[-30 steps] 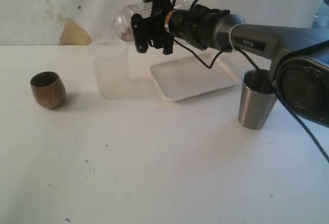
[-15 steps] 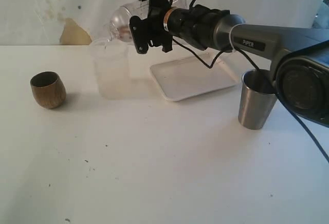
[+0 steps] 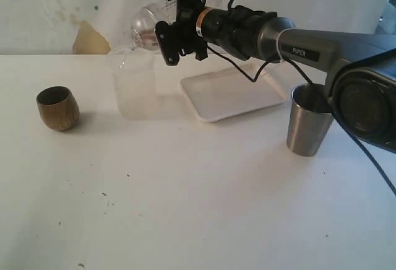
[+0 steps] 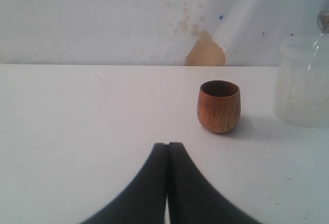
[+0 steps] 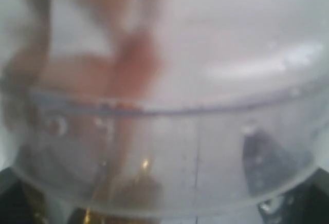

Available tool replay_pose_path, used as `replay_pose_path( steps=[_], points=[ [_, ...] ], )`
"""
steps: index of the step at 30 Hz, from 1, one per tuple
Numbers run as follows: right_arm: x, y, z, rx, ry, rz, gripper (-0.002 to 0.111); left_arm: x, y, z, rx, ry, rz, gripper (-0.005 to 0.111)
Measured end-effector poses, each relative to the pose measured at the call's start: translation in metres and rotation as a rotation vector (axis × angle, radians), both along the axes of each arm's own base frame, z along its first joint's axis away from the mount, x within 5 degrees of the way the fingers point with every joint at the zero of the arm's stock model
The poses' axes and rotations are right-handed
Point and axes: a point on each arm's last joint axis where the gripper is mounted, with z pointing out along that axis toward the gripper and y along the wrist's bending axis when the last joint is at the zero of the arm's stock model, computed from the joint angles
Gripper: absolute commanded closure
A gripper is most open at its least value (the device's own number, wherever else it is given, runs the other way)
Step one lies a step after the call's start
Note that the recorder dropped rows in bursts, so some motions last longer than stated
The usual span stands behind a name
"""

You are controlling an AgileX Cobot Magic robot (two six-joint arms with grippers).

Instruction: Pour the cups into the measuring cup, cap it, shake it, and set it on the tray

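Tabletop (image 3: 185, 195) is stretching open across the front, with the wooden cup (image 3: 57, 108) and steel tumbler (image 3: 307, 127) standing well apart at either side. The right gripper (image 3: 183, 41) is clasping the tipped measuring cup (image 3: 145, 27) with wide jaws, its lip hanging over the frosted cup (image 3: 133, 81) rim, beside the tray (image 3: 235, 93) edge. The left gripper (image 4: 168, 152) is sitting pinched shut. Since a second ago, the measuring cup is riding slightly higher and tipping further.
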Motion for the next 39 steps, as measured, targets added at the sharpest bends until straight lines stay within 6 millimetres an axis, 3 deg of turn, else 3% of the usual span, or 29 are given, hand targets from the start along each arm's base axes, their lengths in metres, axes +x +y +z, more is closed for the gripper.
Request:
replay_pose_path(
  steps=[13, 39],
  points=[
    [0.005, -0.014, -0.001, -0.005, 0.005, -0.031, 0.108, 0.0, 0.0, 0.0, 0.0, 0.0, 0.0, 0.107],
    [0.005, -0.014, 0.002, -0.087, -0.062, 0.006, 0.108, 0.0, 0.0, 0.0, 0.0, 0.0, 0.0, 0.107]
  ],
)
